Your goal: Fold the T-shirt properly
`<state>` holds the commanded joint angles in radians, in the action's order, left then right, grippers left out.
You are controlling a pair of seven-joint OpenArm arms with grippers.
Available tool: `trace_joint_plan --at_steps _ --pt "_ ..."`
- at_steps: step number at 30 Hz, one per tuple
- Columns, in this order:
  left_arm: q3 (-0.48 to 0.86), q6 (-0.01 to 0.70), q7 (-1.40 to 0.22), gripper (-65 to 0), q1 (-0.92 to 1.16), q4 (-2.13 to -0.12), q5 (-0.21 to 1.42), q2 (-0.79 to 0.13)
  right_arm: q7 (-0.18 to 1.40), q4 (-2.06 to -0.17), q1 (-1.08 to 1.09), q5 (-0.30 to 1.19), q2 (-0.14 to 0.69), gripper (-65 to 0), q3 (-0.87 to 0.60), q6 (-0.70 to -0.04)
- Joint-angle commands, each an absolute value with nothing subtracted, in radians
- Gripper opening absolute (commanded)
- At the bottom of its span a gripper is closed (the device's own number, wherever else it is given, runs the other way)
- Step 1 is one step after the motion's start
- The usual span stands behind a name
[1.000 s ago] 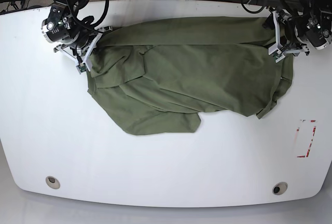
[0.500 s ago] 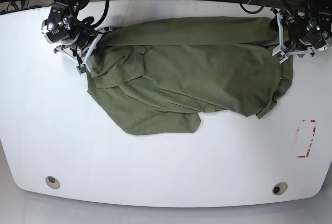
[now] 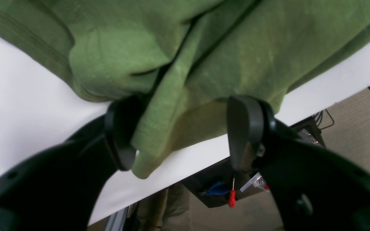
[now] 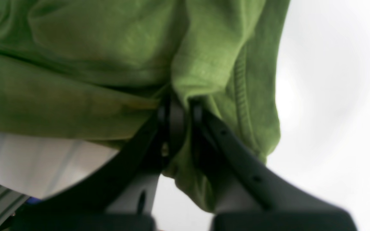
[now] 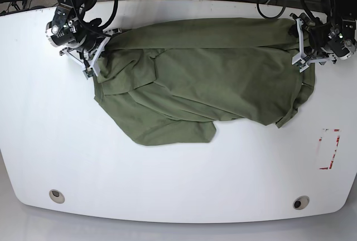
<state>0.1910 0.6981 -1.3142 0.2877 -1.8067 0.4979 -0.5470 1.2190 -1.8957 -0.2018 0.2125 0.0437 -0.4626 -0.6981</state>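
The olive-green T-shirt (image 5: 206,76) lies rumpled across the far half of the white table (image 5: 167,179). My right gripper (image 4: 177,109) is pinched tight on a fold of its cloth at one far corner. My left gripper (image 3: 181,134) stands spread wide — a hem edge drapes between the fingers (image 3: 246,128), unclamped, at the table's edge.

Left arm: at the far edge of the table, on the base view's right side, wrist low over the surface.
Left gripper (image 3: 181,131): jaws spread wide, its dark fingers (image 3: 246,128) apart with an edge of the T-shirt (image 5: 212,79) between them, not clamped.
Right arm: at the far corner on the base view's left side.
Right gripper (image 4: 176,112): jaws pressed together, pinching a fold of cloth.
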Motion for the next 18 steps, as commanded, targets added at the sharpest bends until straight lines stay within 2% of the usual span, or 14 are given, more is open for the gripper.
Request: trace_joint_plan --at_steps 4,6,13,18 --pt "0.191 0.698 -1.314 -38.9 0.288 -1.804 0.496 -0.547 1.219 -1.896 -0.202 0.213 0.042 -63.7 -0.463 -0.698" --pt "0.191 0.698 -1.314 -47.4 0.288 -1.802 0.495 -0.547 1.218 -1.896 -0.202 0.213 0.042 -63.7 -0.463 -0.698" --pt "0.191 0.698 -1.314 -65.0 0.288 -1.802 0.493 -0.547 1.218 -1.896 -0.2 0.216 0.042 -63.7 -0.463 -0.698" --pt "0.199 0.698 -1.316 -65.0 0.288 -1.83 0.493 -0.547 1.218 -1.896 -0.2 0.214 0.042 -63.7 -0.463 -0.698"
